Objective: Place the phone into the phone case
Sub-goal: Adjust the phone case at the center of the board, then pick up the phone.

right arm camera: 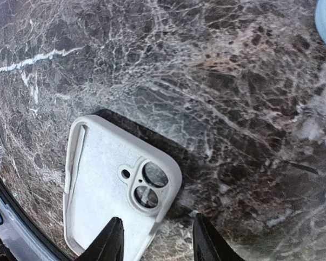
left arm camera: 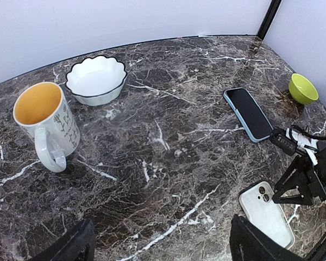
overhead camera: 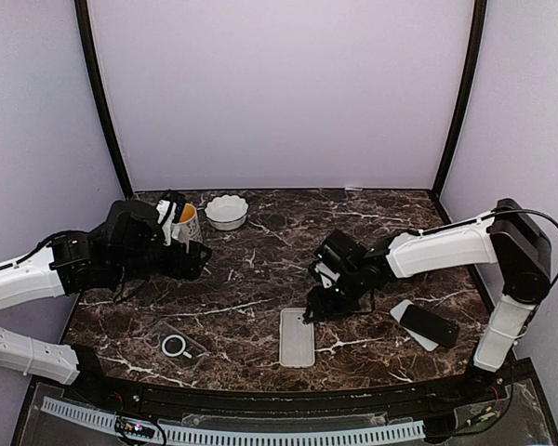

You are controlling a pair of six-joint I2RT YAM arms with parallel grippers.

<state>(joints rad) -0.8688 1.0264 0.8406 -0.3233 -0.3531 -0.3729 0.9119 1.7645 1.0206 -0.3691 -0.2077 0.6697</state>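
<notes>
The white phone case (overhead camera: pixel 297 336) lies flat, inside up, near the table's front middle. It also shows in the right wrist view (right arm camera: pixel 106 190) and the left wrist view (left arm camera: pixel 266 213). The phone (overhead camera: pixel 428 324), with a black screen and a light blue edge, lies screen up behind the case, slightly to its right, also seen in the left wrist view (left arm camera: pixel 249 114). My right gripper (right arm camera: pixel 157 244) is open and empty, low over the case's camera-end corner (overhead camera: pixel 318 307). One finger is over the case, the other over bare table. My left gripper (left arm camera: pixel 160 253) is open and empty at the table's left (overhead camera: pixel 195 258).
A white mug with an orange inside (left arm camera: pixel 43 122) and a white scalloped bowl (left arm camera: pixel 96 79) stand at the back left. A small green bowl (left arm camera: pixel 303 88) sits at the far right. A white ring (overhead camera: pixel 177 347) lies near the front left edge.
</notes>
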